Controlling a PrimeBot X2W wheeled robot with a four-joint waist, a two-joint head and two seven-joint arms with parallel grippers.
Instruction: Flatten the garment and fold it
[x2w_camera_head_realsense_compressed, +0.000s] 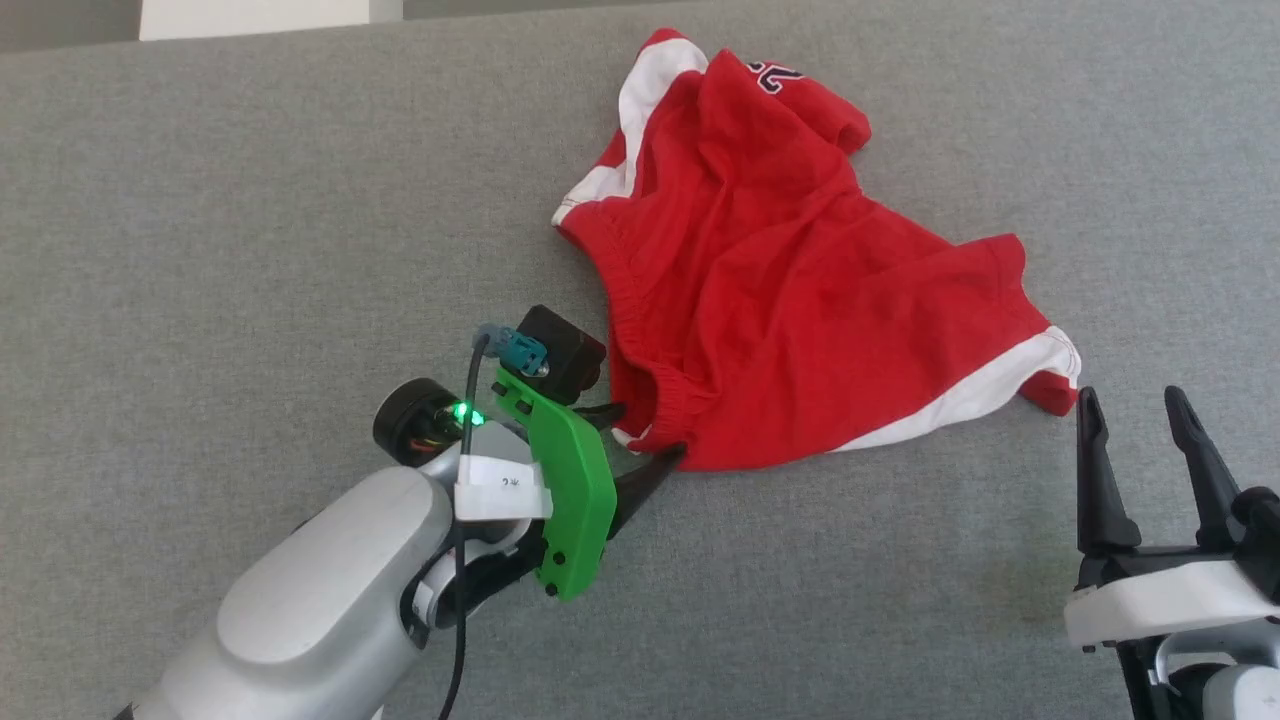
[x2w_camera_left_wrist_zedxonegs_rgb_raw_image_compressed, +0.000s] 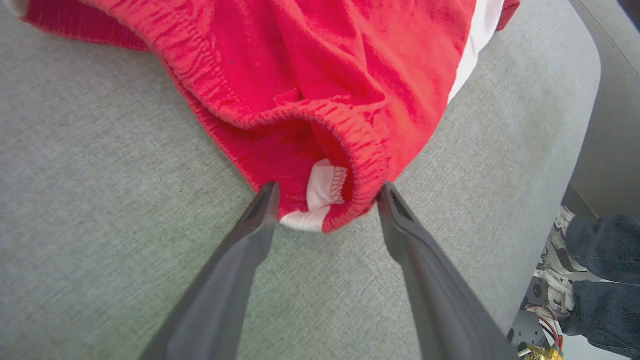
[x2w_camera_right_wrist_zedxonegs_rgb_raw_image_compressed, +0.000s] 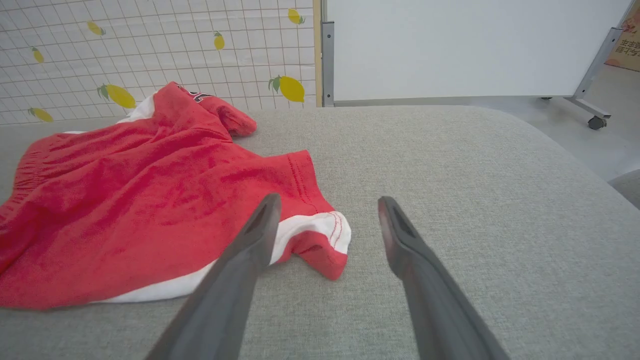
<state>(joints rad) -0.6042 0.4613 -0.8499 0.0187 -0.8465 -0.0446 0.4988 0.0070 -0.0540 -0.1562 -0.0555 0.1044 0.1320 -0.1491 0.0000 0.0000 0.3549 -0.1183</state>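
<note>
The garment, red shorts with white side stripes, lies crumpled on the grey padded surface. Part of a dark print shows at its far edge. My left gripper is open at the near left corner, its two fingers standing either side of the gathered waistband corner. My right gripper is open low at the right, just short of the white-edged leg hem, with nothing between its fingers.
The surface's rounded right edge drops off beyond the garment. A person's legs in dark trousers stand beside it. A white board on wheels and a lemon-patterned wall lie beyond the far edge.
</note>
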